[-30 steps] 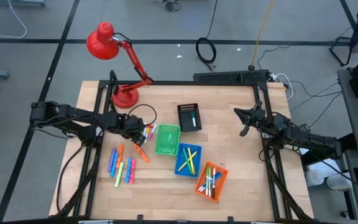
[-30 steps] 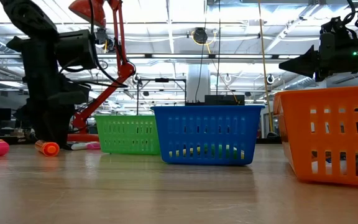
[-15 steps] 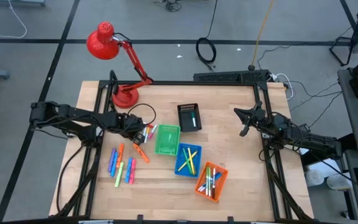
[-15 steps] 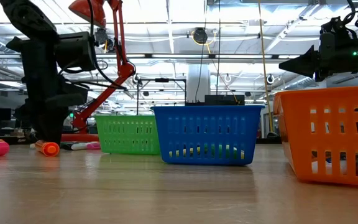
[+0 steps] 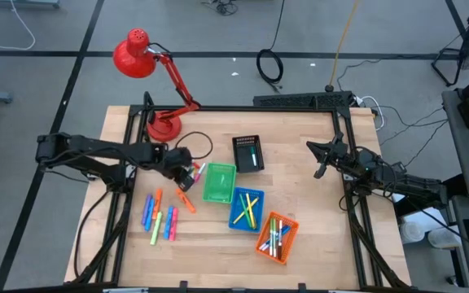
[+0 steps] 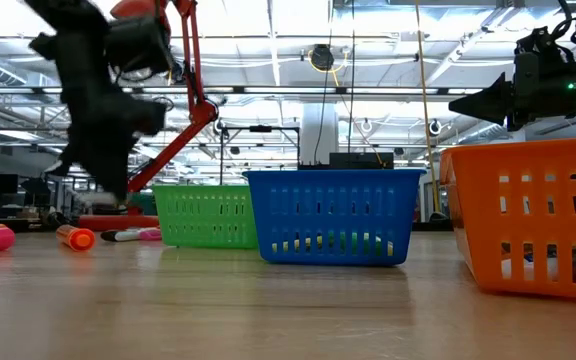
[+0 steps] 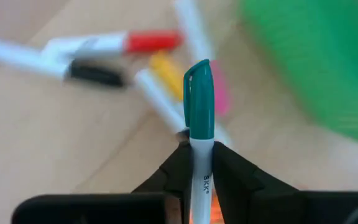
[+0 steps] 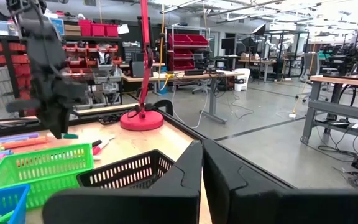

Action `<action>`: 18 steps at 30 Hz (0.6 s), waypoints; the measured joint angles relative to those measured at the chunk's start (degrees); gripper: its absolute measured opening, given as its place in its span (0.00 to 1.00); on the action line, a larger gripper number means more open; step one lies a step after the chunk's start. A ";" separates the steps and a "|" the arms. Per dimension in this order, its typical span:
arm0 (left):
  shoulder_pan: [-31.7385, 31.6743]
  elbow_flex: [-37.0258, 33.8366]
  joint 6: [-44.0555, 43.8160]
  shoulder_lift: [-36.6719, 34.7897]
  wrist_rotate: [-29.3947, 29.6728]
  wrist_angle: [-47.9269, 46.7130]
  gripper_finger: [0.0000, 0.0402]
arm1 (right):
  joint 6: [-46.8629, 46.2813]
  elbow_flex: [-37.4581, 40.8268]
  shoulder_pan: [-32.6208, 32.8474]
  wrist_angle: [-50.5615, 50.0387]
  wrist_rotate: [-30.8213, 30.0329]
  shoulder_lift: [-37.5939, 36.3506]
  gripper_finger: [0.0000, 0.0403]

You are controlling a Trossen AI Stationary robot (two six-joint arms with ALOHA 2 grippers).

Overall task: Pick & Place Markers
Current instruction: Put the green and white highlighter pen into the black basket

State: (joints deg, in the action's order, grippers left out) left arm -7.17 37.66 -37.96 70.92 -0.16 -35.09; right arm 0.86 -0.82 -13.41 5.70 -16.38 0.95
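My left gripper (image 5: 189, 174) hangs above the table just left of the green basket (image 5: 219, 183), shut on a white marker with a teal cap (image 7: 199, 99). Below it, more markers (image 7: 114, 45) lie flat on the wood. Several others (image 5: 159, 218) lie in a loose group nearer the front left. The blue basket (image 5: 245, 208) and the orange basket (image 5: 277, 236) hold markers. My right gripper (image 5: 320, 169) waits shut and empty, raised over the table's right side. My left gripper pinches the marker's white barrel (image 7: 202, 171) between its two fingers (image 7: 176, 167), just behind the teal cap. The marker lies along the fingers, and its capped end sticks out past their tips. It is lifted clear of the table (image 7: 55, 130).
A black basket (image 5: 248, 153) stands behind the green one. A red desk lamp (image 5: 164, 124) stands at the far left with a cable looped beside it. Bare wood (image 5: 308, 203) lies right of the baskets.
My left gripper has risen from the table by the green basket, carrying the teal-capped marker clear of the other markers, and has shifted slightly toward the table's right edge. The other markers lie where they were.
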 joint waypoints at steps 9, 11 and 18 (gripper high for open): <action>-0.95 10.12 12.77 -0.03 2.61 11.41 0.09 | 0.00 -0.02 0.02 0.04 0.00 -0.01 0.00; -1.68 12.10 15.93 0.22 2.53 13.58 0.10 | 0.00 0.00 0.00 0.02 -0.02 0.00 0.00; -5.12 20.98 23.42 7.79 1.37 15.31 0.09 | -0.01 0.00 0.00 0.02 -0.02 0.00 0.00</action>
State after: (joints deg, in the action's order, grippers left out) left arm -12.29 58.64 -14.54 78.71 1.21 -19.77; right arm 0.85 -0.82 -13.41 5.72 -16.40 0.95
